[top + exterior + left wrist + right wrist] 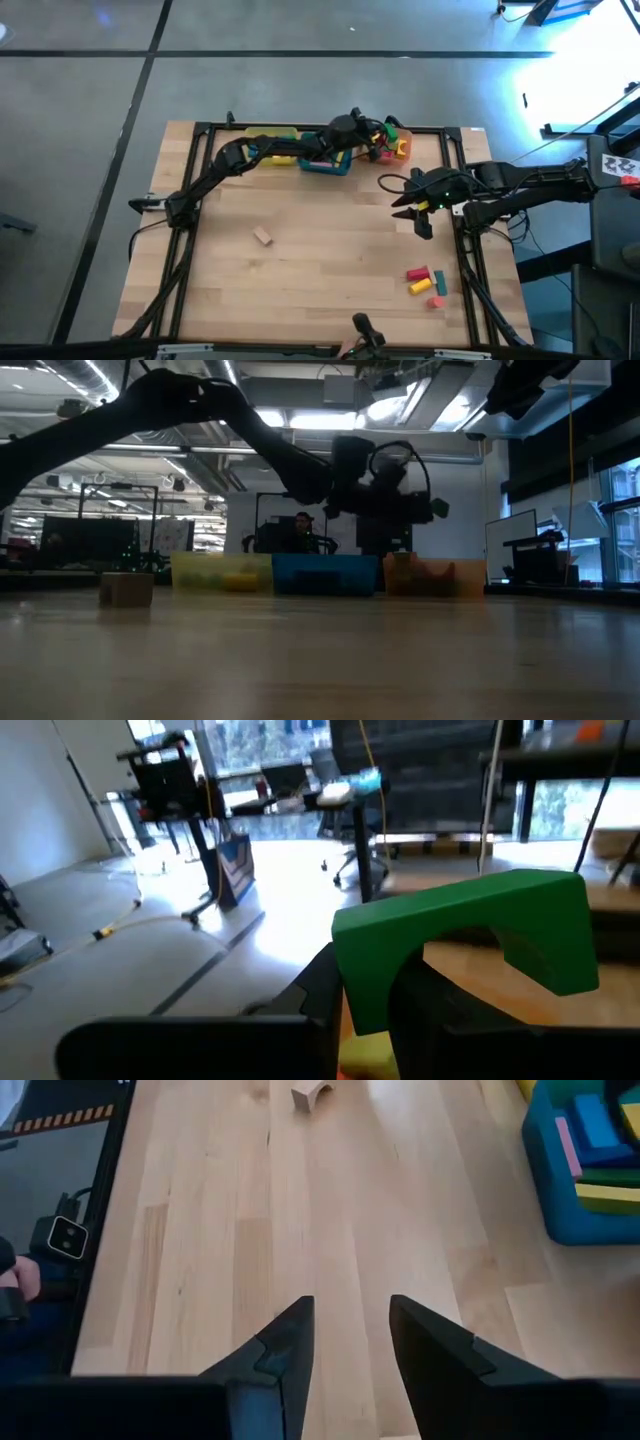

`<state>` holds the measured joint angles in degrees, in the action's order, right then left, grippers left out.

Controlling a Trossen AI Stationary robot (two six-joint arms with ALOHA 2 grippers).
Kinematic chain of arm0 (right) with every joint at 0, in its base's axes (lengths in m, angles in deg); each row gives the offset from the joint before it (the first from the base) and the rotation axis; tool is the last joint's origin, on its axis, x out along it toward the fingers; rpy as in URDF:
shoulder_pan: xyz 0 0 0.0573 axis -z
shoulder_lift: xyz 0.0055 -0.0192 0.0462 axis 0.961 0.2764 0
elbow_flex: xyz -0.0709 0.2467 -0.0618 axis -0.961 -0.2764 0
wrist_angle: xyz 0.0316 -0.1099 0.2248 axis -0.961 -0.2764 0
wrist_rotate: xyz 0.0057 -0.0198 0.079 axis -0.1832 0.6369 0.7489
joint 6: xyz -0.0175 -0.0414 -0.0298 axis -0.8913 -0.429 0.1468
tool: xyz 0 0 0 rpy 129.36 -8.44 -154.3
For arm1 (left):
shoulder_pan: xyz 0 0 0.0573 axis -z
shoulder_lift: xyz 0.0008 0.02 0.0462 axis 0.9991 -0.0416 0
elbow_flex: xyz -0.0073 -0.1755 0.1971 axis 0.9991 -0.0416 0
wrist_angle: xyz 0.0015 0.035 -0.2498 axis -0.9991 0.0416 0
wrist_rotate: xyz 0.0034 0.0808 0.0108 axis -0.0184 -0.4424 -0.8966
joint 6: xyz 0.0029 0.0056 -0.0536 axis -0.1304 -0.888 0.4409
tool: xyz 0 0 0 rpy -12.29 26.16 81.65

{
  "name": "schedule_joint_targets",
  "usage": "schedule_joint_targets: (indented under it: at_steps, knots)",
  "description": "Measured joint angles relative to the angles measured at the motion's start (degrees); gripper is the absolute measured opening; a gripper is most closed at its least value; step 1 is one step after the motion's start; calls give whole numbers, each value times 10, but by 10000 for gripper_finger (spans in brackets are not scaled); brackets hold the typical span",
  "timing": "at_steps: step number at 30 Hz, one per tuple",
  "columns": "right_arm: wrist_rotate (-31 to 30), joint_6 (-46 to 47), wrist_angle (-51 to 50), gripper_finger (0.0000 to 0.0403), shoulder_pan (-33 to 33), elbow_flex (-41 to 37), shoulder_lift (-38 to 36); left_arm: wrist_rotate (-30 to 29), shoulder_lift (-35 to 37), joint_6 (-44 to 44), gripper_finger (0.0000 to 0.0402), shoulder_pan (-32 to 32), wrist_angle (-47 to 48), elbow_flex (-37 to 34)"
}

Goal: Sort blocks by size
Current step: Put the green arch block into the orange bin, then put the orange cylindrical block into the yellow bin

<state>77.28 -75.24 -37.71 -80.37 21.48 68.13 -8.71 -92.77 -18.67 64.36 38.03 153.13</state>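
Gripping a green arch (470,935), left gripper (375,995) shows close; right gripper (350,1345) gapes, empty.

Two dark jointed arms, each ending in a two-finger hand.
Left arm (215,170) and right arm (530,185): black slender links with bulkier joint housings; black cables loop at the wrists and trail from the bases. Left hand (385,135) and right hand (350,1350): matte black. Right hand fingers (285,1355) are flat, wedge-shaped, angular at the tips. A green light shows on the right wrist.
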Motion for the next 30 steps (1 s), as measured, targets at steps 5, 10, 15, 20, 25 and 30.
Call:
schedule_joint_targets:
  at_steps: [5, 10, 15, 20, 25, 30]
  knots:
    - [14, 0, -1, 136, 0, 0, 0, 0, 3, 24, 71, 0, -5, 3]
    - [71, 3, -20, 136, 0, 0, 0, 0, 2, 28, 122, 0, -2, 3]
    - [96, 69, -99, 136, 0, 0, 0, 0, 2, 31, 159, 0, 4, 2]
    - [96, 134, -184, 136, 0, 0, 0, 0, 2, 33, 168, 0, 5, 2]
    - [97, 184, -225, 136, 0, 0, 0, 0, 2, 25, 168, 0, 3, 2]
    - [120, 231, -248, 136, 0, 0, 0, -1, 15, -5, 168, 6, 5, 2]
